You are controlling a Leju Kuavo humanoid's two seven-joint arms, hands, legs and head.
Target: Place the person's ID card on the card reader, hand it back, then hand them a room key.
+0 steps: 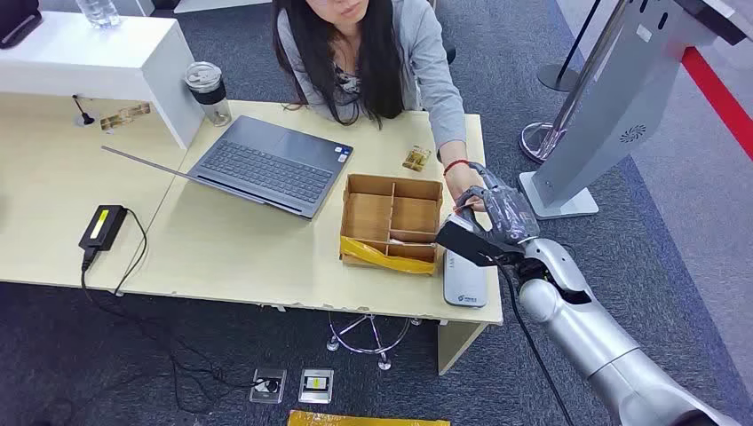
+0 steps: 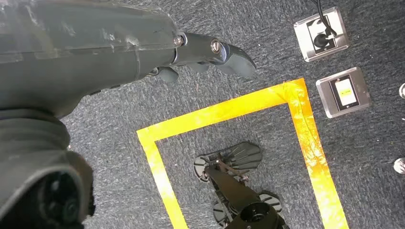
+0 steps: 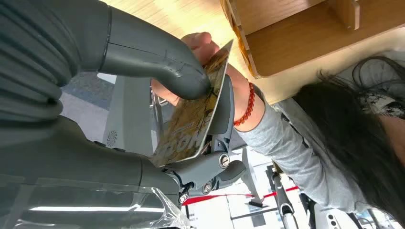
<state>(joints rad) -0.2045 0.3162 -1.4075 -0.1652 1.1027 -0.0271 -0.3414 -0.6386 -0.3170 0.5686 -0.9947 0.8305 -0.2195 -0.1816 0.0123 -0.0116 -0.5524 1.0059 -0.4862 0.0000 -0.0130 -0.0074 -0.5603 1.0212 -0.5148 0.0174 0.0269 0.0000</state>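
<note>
right robot hand (image 3: 191, 95) pinches card (image 3: 193, 117) | person's hand (image 3: 200, 47) grips its far edge, long axis toward them | left robot hand (image 2: 200, 55) hangs empty, fingers extended

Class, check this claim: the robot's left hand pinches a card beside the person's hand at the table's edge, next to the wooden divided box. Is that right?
Not quite: it is the right hand, not the left, that pinches the card against the person's hand, as the right wrist view shows. The wooden divided box does stand beside them. The left hand hangs over the floor.
</note>
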